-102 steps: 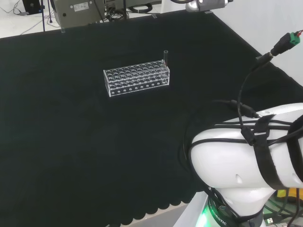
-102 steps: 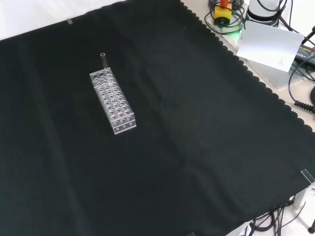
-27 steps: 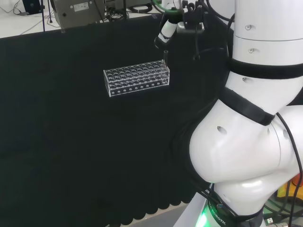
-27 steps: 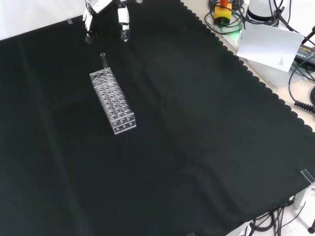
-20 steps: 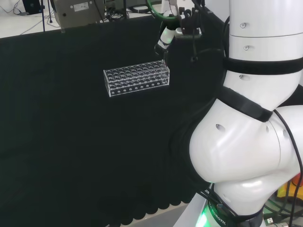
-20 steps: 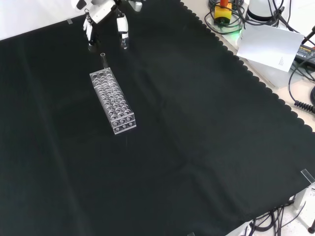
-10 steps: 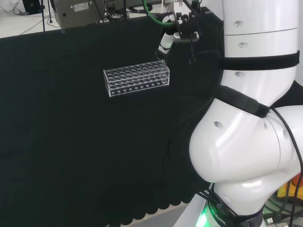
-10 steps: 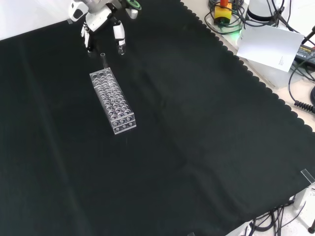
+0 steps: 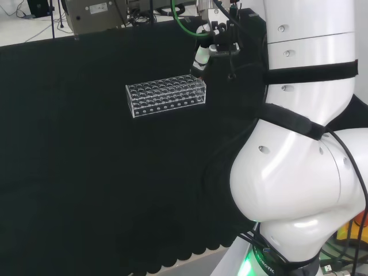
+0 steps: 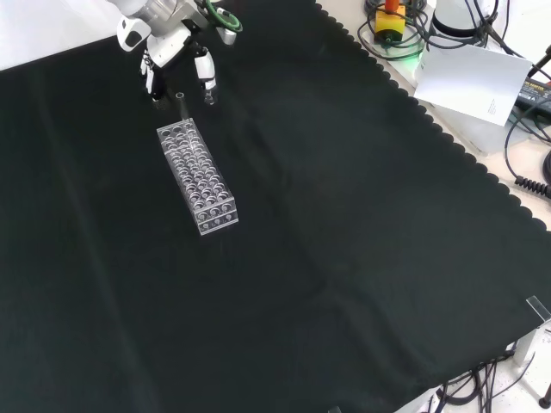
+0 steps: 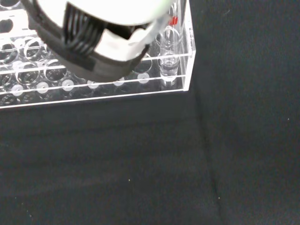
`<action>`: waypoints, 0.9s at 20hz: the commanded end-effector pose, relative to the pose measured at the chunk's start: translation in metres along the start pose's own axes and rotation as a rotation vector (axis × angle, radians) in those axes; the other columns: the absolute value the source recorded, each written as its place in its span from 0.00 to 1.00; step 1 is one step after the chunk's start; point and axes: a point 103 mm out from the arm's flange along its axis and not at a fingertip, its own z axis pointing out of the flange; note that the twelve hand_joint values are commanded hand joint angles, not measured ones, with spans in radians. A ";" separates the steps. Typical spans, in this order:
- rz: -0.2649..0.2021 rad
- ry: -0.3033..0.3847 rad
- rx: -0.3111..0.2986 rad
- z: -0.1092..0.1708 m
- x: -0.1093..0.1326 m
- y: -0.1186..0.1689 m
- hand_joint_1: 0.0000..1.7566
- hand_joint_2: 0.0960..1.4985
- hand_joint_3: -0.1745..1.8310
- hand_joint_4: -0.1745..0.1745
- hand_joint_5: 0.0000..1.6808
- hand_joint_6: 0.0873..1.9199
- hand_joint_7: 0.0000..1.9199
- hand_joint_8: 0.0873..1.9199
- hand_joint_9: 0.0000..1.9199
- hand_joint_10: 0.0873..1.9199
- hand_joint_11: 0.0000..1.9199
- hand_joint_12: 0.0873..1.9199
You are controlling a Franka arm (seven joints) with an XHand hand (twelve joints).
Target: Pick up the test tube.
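A matt black cloth with a scalloped edge (image 10: 362, 224) covers the surface, uniformly dark apart from faint creases. On it stands a colourless, see-through plastic rack of rectangular shape (image 10: 196, 176), its top patterned with regular rows of round holes that catch pale highlights. A clear glass test tube (image 10: 182, 102) rises from one end of the rack; the wrist view shows a small red mark (image 11: 174, 20) beside it. The black and white robot hand (image 10: 176, 52) has white shells, black ribbed segments and dark fingertips. A bright green cable (image 10: 214, 15) loops next to it. The arm's large glossy white links (image 9: 299, 172) carry black bands.
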 end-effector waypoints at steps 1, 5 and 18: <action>0.002 0.001 -0.012 0.000 0.000 0.001 0.63 0.34 0.50 0.09 0.36 0.33 0.48 0.39 0.43 0.35 0.27 0.69; 0.008 0.002 -0.027 0.006 0.002 0.005 0.65 0.34 0.50 0.05 0.40 0.35 0.53 0.38 0.46 0.33 0.30 0.68; 0.006 -0.016 -0.078 0.003 0.009 0.016 0.66 0.43 0.43 0.00 0.56 0.38 0.64 0.36 0.55 0.29 0.35 0.66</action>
